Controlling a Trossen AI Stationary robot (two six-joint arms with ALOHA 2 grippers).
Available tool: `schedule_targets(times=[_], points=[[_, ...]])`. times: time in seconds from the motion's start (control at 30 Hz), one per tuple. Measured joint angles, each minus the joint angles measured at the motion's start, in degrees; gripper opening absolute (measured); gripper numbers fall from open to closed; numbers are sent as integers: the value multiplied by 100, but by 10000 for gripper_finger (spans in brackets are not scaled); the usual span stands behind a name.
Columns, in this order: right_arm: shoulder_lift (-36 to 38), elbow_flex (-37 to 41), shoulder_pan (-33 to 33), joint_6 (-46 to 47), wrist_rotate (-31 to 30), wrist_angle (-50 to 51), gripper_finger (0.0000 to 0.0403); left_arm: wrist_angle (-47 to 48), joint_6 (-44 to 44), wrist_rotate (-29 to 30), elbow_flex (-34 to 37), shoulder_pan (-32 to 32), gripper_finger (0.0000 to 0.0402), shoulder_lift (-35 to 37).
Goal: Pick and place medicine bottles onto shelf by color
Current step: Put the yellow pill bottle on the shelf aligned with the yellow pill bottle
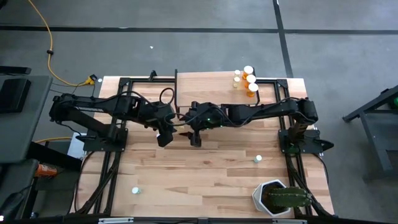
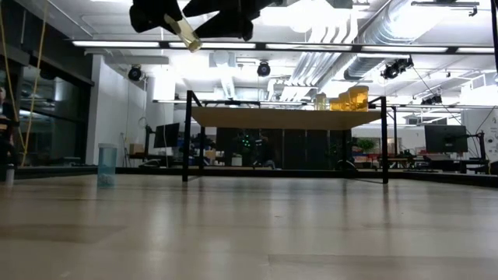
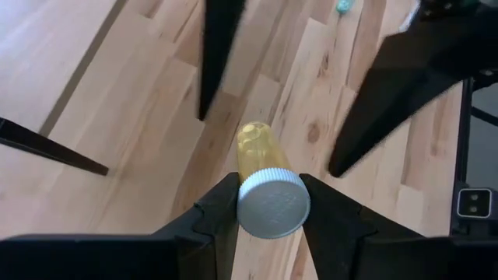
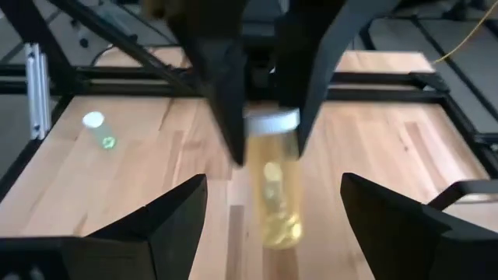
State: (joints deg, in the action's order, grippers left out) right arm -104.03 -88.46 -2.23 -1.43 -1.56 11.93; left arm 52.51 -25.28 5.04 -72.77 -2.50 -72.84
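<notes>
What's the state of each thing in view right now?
left gripper: shut on the yellow bottle at its cap, above mid-table.
yellow bottle: held aloft, capped.
right gripper: open, facing that bottle, not touching.
shelf: holds orange bottles at its right end, upright.
green bottle: on the table.
pale blue bottle: upright on the table.

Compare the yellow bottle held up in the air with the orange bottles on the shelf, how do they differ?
The yellow bottle is clamped at its cap in the left gripper, lifted above the table; the orange bottles stand free on the shelf. It is tilted; they stand upright. It is paler yellow; they look deeper orange. It is alone; they are grouped. All have white caps.
</notes>
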Motion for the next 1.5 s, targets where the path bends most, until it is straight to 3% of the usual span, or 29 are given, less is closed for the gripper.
schedule_targets(times=[0.43,1.07,1.5], points=[[-64,-1,-43,-156,-115,-24,255,-326,26,-5,0,0,115,0],[-68,-1,-43,-142,-103,-29,129,-328,39,50,0,0,115,0],[-68,0,-41,-158,-103,-20,112,-328,134,15,2,0,131,0]])
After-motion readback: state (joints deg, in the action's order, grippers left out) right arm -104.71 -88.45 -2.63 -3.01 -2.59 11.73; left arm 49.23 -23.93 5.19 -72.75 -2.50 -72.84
